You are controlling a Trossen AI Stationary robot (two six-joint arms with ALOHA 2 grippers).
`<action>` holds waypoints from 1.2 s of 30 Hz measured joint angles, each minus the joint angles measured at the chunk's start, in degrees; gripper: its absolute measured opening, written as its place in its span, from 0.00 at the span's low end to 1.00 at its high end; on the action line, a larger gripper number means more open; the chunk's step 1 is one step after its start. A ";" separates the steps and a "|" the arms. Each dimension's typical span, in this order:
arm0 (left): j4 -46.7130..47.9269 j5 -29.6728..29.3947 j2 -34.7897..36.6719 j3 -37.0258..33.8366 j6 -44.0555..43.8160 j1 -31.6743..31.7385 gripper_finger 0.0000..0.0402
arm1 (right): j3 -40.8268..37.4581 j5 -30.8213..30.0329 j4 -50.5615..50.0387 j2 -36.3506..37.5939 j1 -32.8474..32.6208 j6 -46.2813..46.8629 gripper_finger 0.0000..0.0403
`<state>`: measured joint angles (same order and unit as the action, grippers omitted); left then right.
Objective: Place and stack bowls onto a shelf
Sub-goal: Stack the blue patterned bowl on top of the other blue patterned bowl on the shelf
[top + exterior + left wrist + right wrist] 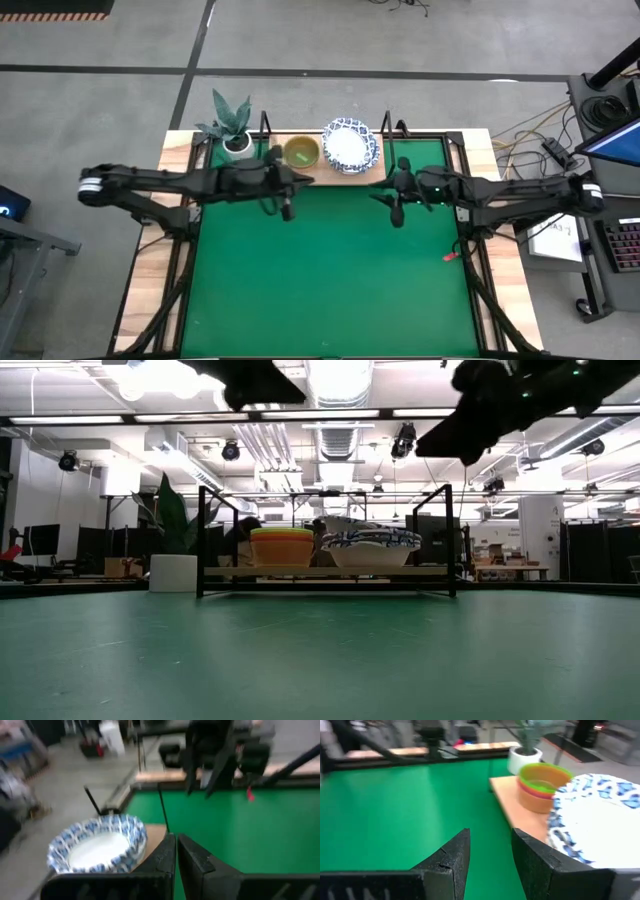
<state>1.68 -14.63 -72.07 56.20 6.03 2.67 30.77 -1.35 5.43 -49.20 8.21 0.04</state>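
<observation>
Both stacks already sit on the shelf point(318, 172) at the table's far edge: plastic bowls point(301, 152) just beyond the left gripper point(287, 210), its fingers together and empty; patterned bowls point(350, 145) beyond the right gripper point(396, 214), slightly apart and empty.

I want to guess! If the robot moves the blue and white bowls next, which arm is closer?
Probably the right. Its right gripper hangs nearer the blue-rimmed bowls on the shelf; the left gripper sits nearer the plastic bowls.
</observation>
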 joint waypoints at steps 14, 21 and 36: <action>-17.68 -0.04 16.77 -18.52 5.50 -0.06 0.00 | 26.15 -4.65 -10.18 -21.30 4.78 -3.65 0.11; -14.72 -0.44 21.48 -17.64 3.67 -0.13 0.00 | 40.64 -1.91 -16.38 -34.34 9.29 -11.29 0.03; -6.50 -0.39 26.93 -18.40 -0.55 -0.52 0.00 | 49.38 4.41 -9.97 -50.29 17.70 -15.03 0.02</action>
<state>-4.82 -15.03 -45.14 37.80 5.48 2.15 80.15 3.06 -4.54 -99.49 25.91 -15.00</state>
